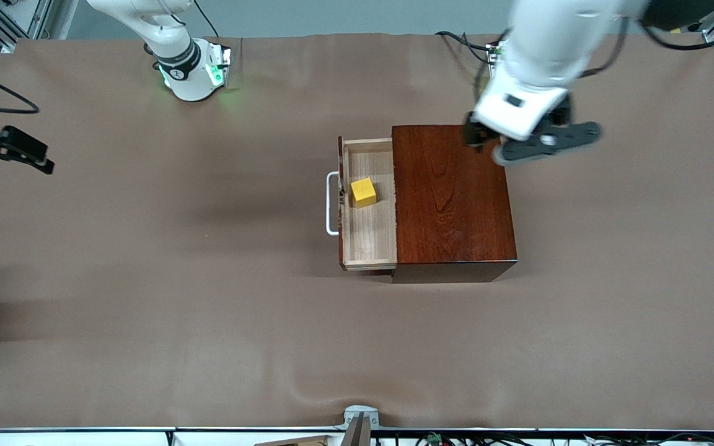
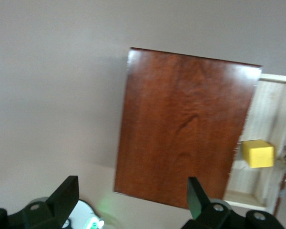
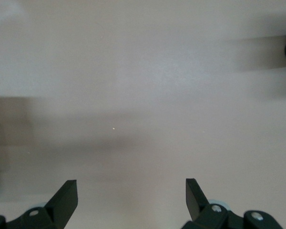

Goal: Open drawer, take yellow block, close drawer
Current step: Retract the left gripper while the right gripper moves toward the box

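Fingers spread on both grippers, the left gripper hangs over the box and the right gripper waits, so with the drawer open, the next move is probably down onto the yellow block.

Place: a robotics lab.
Counter: one wide surface under a plain brown cover.
Arms: two white robot bases bolted at its edge.
Surroundings: aluminium framing and loose black cables around it.
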### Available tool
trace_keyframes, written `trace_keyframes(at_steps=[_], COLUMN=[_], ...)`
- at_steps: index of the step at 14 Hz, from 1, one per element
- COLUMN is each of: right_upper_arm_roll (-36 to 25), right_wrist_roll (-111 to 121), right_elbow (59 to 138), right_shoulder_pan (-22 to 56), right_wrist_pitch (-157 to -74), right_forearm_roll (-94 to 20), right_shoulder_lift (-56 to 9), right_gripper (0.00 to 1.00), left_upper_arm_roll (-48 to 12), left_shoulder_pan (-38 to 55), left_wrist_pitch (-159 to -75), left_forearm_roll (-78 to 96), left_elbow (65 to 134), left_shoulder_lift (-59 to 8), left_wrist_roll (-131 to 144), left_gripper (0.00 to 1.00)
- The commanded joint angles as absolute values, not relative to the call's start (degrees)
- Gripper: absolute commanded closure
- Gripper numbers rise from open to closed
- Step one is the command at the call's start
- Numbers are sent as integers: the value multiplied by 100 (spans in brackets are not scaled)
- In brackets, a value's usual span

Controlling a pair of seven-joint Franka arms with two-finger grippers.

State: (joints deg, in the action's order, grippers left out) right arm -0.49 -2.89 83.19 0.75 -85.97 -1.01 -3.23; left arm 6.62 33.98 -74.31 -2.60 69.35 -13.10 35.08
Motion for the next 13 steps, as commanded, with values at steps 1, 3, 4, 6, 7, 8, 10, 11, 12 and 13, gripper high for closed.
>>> trace_keyframes(at_steps=[1,3,4,6,7,8,10,11,12,13], right_upper_arm_roll=[-35,-26,-18,-18,-18,-18,-26,-26,-26,-26], right_wrist_roll=[-1017,-1449,-1468,-1494,-1616,-1896,-2729,-3081,-3450,-3898], right_elbow=[8174,8174,8165,8147,8147,8147,8147,8147,8147,8147], right_shoulder_pan=[429,536,597,720,773,826,905,949,993,1028], right_wrist_pitch=[-8604,-8622,-8631,-8657,-8736,-8815,-8833,-8833,-8824,-8824], right_forearm_roll=[-97,-176,-167,-184,-263,-385,-501,-492,-510,-510], right_shoulder_lift=[-483,-597,-641,-703,-703,-712,-773,-808,-835,-852], right_gripper=[0,0,0,0,0,0,0,0,0,0], left_upper_arm_roll=[571,554,554,554,554,554,554,554,554,554], left_shoulder_pan=[2806,2384,2217,1996,1856,1715,1460,1381,1362,1328], left_wrist_pitch=[-7532,-7558,-7559,-7663,-7768,-7944,-8365,-8463,-8455,-8438], left_forearm_roll=[-352,-352,-352,-352,-352,-352,-352,-352,-352,-343], left_elbow=[7628,7822,7892,8242,8496,8838,9524,9710,9729,9712], left_shoulder_lift=[-660,-502,-440,-221,-37,200,692,851,896,966], left_wrist_roll=[2807,2305,2172,1935,1812,1654,1285,1222,1213,1187], left_gripper=[0,0,0,0,0,0,0,0,0,0])
